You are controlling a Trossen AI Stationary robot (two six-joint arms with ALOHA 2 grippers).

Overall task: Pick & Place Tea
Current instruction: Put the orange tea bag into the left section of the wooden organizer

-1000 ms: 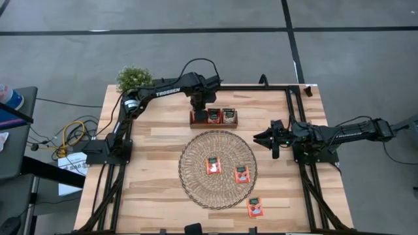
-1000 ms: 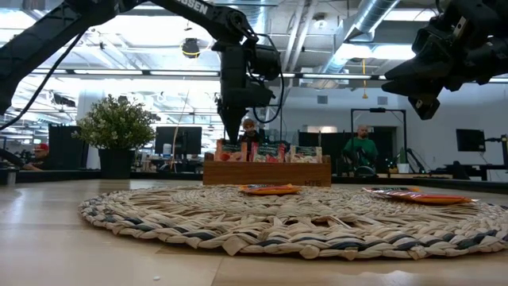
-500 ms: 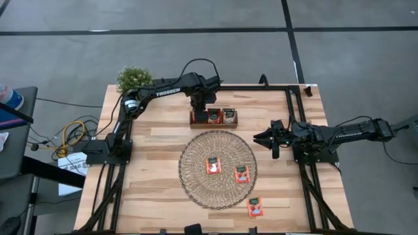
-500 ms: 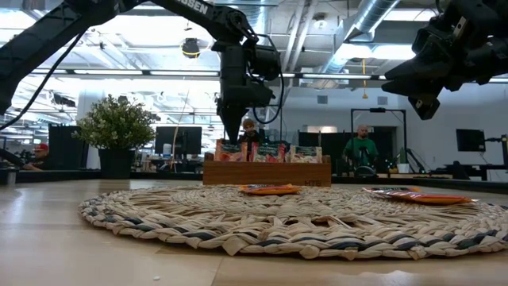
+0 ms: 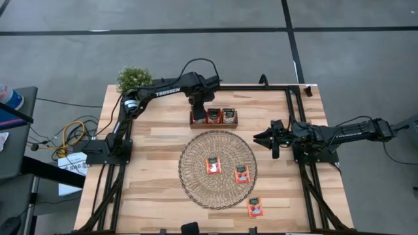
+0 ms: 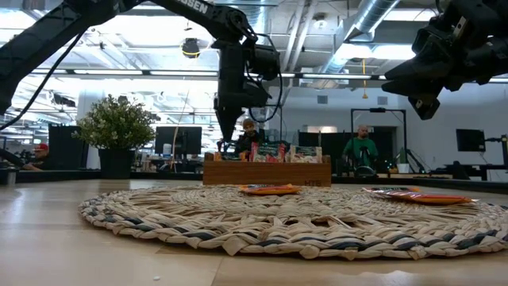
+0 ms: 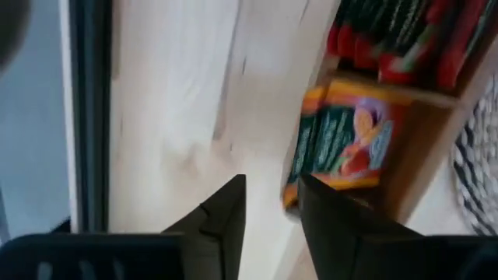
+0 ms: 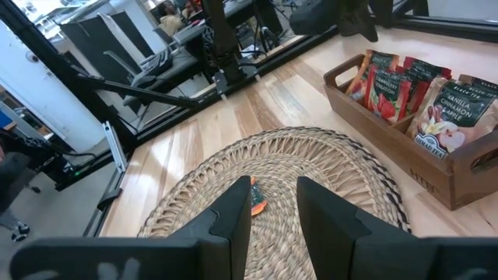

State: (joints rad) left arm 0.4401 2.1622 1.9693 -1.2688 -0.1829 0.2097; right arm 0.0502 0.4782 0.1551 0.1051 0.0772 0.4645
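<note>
A small wooden tray (image 5: pixel 193 123) stands at the far side of the table, beyond the round woven mat (image 5: pixel 196 186). Tea sachets (image 5: pixel 221 116) stand in its middle and right compartments. My left gripper (image 7: pixel 272 206) hangs open just above the tray's left compartment, pointing down. In that compartment an orange-and-green sachet (image 7: pixel 342 140) leans against the wall, beside the fingers and not between them. Two sachets (image 5: pixel 213 166) (image 5: pixel 242 173) lie flat on the mat and one (image 5: pixel 255 207) on the table near the front edge. My right gripper (image 5: pixel 262 138) waits open at the mat's right.
A potted plant (image 5: pixel 134 77) stands at the table's far left corner. Black frame rails (image 5: pixel 297 98) run along the far and side edges. Bare wood lies left of the mat. In the low view, people (image 6: pixel 361 147) sit in the room beyond the table.
My left gripper has stayed over the tray's left compartment and tipped a little. It has let go of the sachet that stood under its fingertips. That sachet now sits lower inside the compartment.
</note>
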